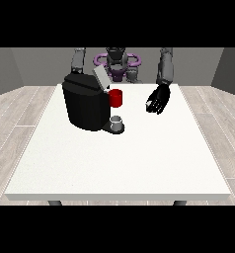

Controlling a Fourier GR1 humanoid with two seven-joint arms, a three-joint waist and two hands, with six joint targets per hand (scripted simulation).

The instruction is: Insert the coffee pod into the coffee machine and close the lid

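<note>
The black coffee machine [86,106] stands on the white table [119,163], left of the middle. Its grey lid [100,77] is tilted up and open. A red thing at the machine [116,98] shows just under the lid, on the machine's right side. A small grey thing [117,121] sits on the machine's low black base; I cannot tell whether it is the pod. The hand at the view's right [158,100] hangs over the table to the right of the red thing, apart from it, fingers relaxed and holding nothing. The other arm [78,60] drops behind the machine, hiding its hand.
The robot's torso [117,63] stands behind the table's far edge. Bare white tabletop stretches from the machine to the near edge [119,196] and to the right. Wooden floor surrounds the table.
</note>
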